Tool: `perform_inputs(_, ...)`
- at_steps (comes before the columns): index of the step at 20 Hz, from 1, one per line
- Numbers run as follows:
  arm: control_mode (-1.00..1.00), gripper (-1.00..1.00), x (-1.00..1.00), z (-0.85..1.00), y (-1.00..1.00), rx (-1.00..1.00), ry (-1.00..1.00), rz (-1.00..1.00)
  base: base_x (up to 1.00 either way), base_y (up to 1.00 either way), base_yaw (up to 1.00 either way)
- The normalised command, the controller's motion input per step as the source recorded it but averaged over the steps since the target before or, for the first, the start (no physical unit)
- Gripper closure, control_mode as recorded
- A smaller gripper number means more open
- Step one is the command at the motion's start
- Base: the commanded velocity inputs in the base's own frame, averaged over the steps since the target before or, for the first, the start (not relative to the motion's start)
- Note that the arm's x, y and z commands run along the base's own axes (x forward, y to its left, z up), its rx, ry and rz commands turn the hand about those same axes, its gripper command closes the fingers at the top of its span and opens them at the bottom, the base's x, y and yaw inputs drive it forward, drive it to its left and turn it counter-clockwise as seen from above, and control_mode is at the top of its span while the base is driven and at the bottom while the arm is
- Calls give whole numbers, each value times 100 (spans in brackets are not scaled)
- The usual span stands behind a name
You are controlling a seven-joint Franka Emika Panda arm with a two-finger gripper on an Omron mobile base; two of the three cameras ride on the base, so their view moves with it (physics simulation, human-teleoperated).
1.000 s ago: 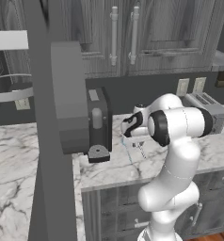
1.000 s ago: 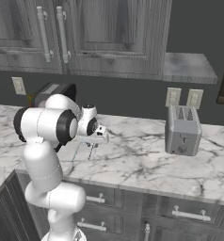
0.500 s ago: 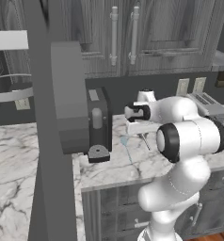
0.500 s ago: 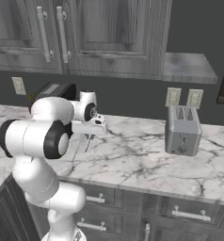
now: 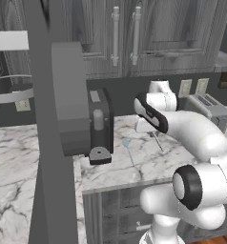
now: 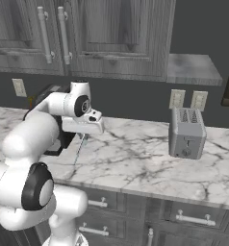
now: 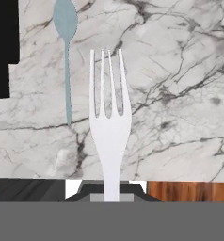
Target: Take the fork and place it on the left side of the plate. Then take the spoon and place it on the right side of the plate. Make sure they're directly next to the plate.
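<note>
You have the slim white pronged fork [image 7: 110, 132] clamped in the shut two-finger gripper [image 6: 83, 136], lifted off the marble counter [image 7: 180, 94], silvery round-bowled spoon [image 7: 66, 42] at eleven o'clock, so carry it next to the plate's left side.

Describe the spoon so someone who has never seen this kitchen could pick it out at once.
Start at the marble counter and find the dark coffee machine on it. Just right of its base lies the spoon, flat on the marble. Its pale blue-grey colour and rounded bowl set it apart from the pronged fork, which the gripper holds.
</note>
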Motion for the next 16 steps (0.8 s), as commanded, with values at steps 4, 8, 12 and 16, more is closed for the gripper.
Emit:
perform_inputs(4, -100, 100, -10, 12, 0, 0, -2, 0, 0, 0, 0)
perform_inputs(8, -100, 100, 0, 0, 0, 0, 0, 0, 0, 0, 0)
perform_inputs(12, -100, 100, 0, 0, 0, 0, 0, 0, 0, 0, 0)
perform_inputs(16, -100, 100, 0, 0, 0, 0, 0, 0, 0, 0, 0)
